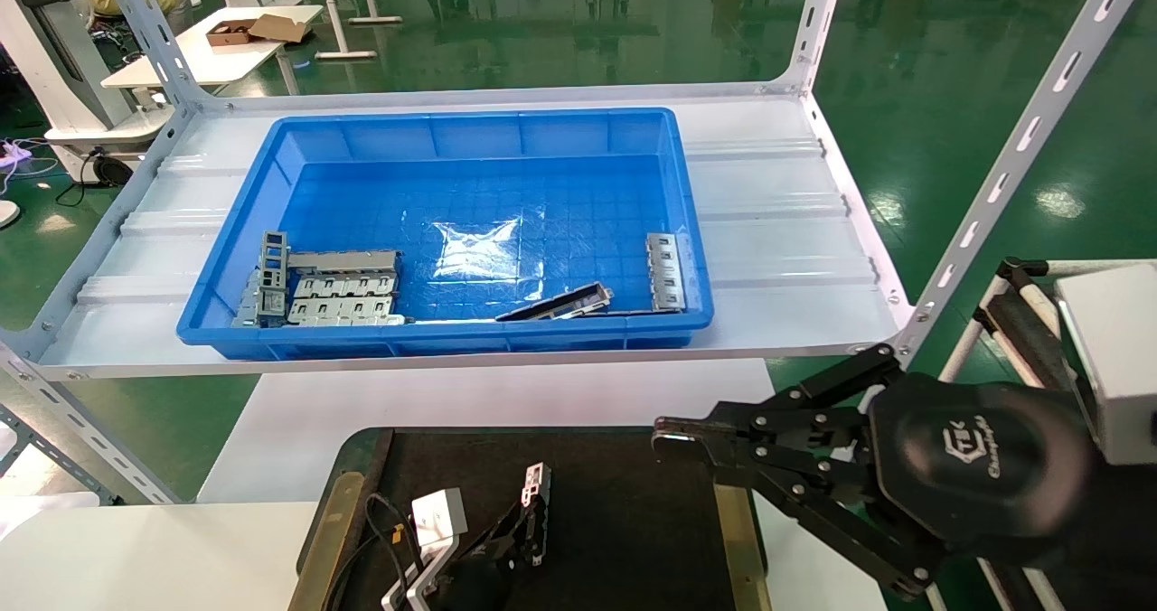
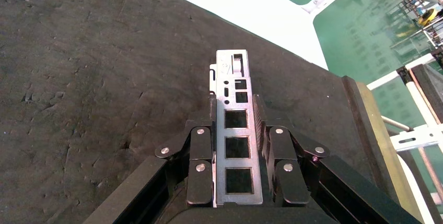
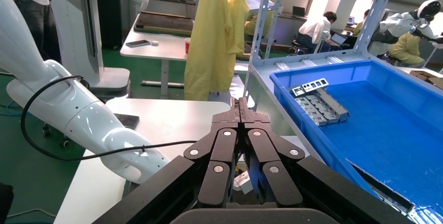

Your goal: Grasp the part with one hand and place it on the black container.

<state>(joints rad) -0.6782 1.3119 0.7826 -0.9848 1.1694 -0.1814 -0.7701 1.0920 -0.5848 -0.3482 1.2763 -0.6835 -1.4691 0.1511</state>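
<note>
The part [image 1: 536, 487], a silver-grey bar with square cut-outs, is held between the fingers of my left gripper [image 1: 533, 507] low over the black container [image 1: 624, 502]. In the left wrist view the part [image 2: 237, 130] sticks out past the fingertips, and the left gripper [image 2: 237, 101] is shut on it, just above the matte black surface [image 2: 78, 78]. My right gripper [image 1: 671, 439] is shut and empty and hovers over the container's right olive strip [image 1: 737, 539]. It also shows in the right wrist view [image 3: 241, 103], its fingers pressed together.
A deep blue bin [image 1: 226, 258] stands on the white shelf behind the container. It holds stacked grey metal pieces [image 1: 339, 290], a dark slanted strip [image 1: 556, 304] and another silver bar [image 1: 665, 272]. Shelf posts [image 1: 1003, 177] rise on both sides.
</note>
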